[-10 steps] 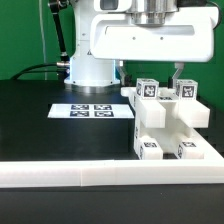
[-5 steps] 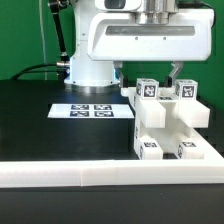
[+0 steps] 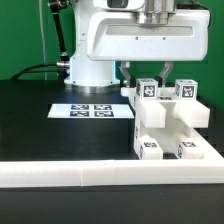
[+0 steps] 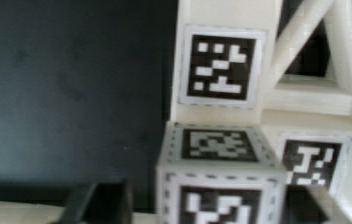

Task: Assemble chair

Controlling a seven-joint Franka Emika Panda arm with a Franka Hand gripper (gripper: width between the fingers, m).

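marker board [image 3: 92,110] beside chair [image 3: 165,125], seemingly apart

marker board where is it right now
In the exterior view the marker board lies flat on the black table, on the exterior view's left of the chair, in front of the arm's white base.

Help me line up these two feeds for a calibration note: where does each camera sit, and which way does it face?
Exterior view: off the arm, low at the table edge, facing the robot's base across the marker board and chair; arm and gripper show.
Wrist view: on the wrist, looking along the gripper at the chair; only its dark fingers show.
Shared: the tagged chair block held between the fingers.
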